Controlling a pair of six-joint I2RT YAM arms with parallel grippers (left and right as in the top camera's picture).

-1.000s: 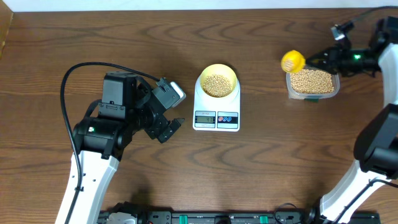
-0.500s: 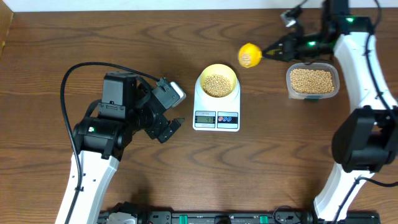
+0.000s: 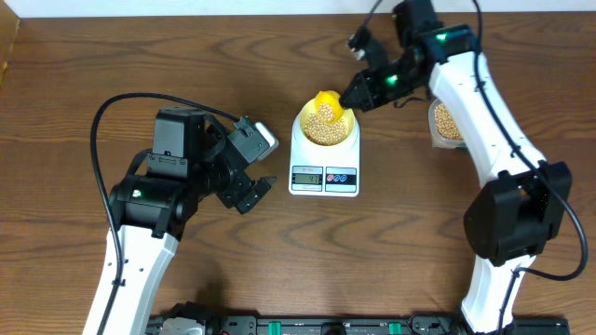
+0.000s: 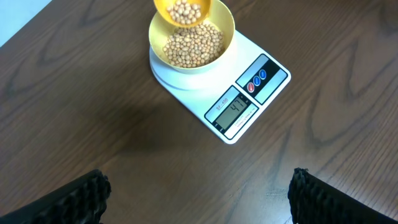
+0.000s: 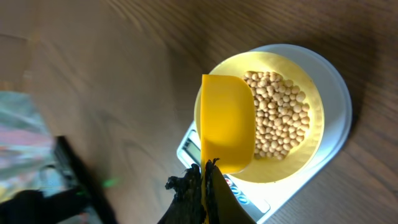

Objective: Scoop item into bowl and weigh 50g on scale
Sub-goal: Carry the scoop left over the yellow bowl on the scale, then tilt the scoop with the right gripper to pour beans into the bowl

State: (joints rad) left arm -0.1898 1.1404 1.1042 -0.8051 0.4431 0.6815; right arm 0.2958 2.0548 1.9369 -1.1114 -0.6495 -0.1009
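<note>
i see my right gripper (image 5: 205, 173) clamped tight on the handle of the yellow scoop (image 5: 227, 124), tilted over the bowl (image 4: 227, 32) of beans (image 3: 324, 130) on the scale (image 3: 323, 177) — my left gripper (image 3: 253, 195) stands wide open, empty, near the scale.

The overhead camera looked straight down on the whole table (image 3: 74, 93), with the scale (image 3: 324, 177) near mid-frame. The left wrist camera looked down at a slant from farther back, with the scale in its upper middle and its own dark fingertips (image 4: 74, 202) in the lower corners. The right wrist camera sat close over the bowl (image 5: 280, 169), seemingly turned sideways. All three views shared the scale and bowl.
</note>
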